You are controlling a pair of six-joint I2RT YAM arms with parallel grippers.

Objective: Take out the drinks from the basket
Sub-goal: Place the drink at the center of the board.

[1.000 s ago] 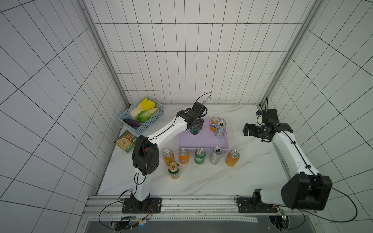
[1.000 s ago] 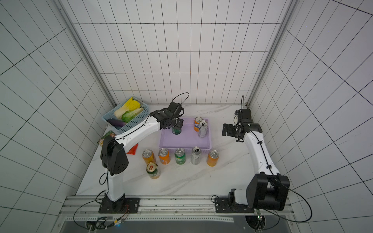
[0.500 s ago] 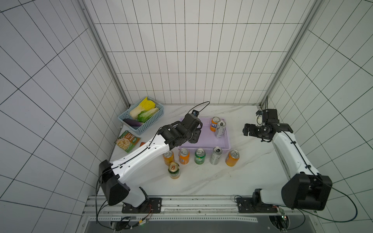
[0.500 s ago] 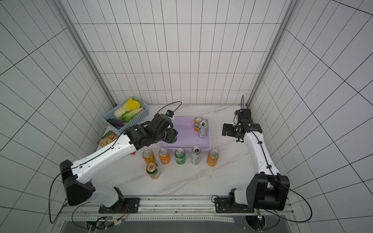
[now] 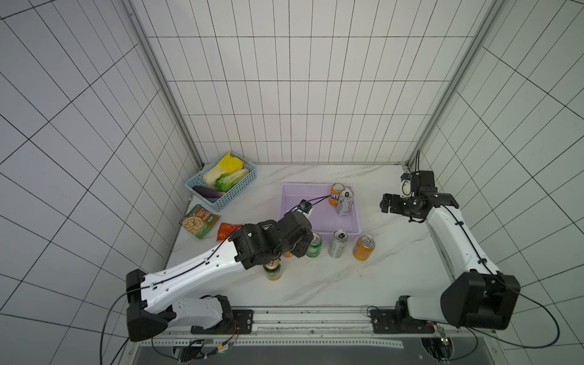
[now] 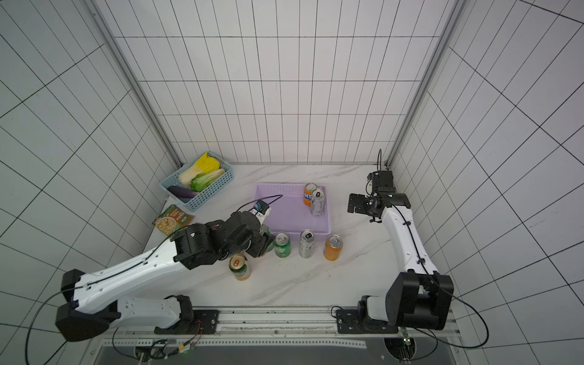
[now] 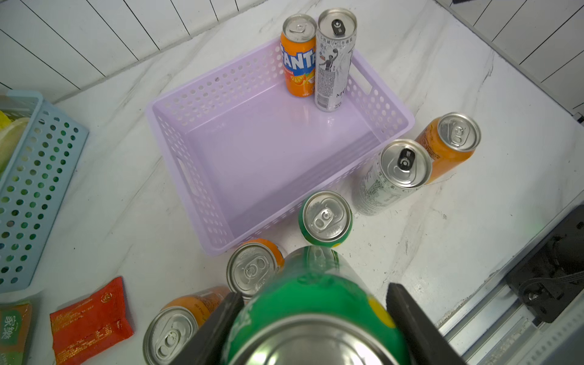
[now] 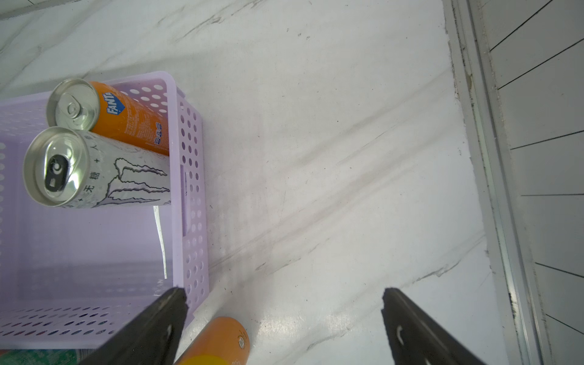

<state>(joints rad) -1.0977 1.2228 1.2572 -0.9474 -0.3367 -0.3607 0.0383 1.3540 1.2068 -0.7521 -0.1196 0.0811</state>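
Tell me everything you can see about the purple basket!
The purple basket is a shallow lilac rectangle that looks like plastic, with round holes all over its walls, a slot handle in each short wall and a smooth floor. It sits flat on the white marble table. Two drinks stand upright side by side in one corner, an orange can and a taller silver can. The rest of its floor is bare.

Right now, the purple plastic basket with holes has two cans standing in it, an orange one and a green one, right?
Not quite. The lilac perforated plastic basket does hold two standing cans, but beside the orange metal can stands a tall slim silver-white metal can, not a green one. The left wrist view shows this plainly.
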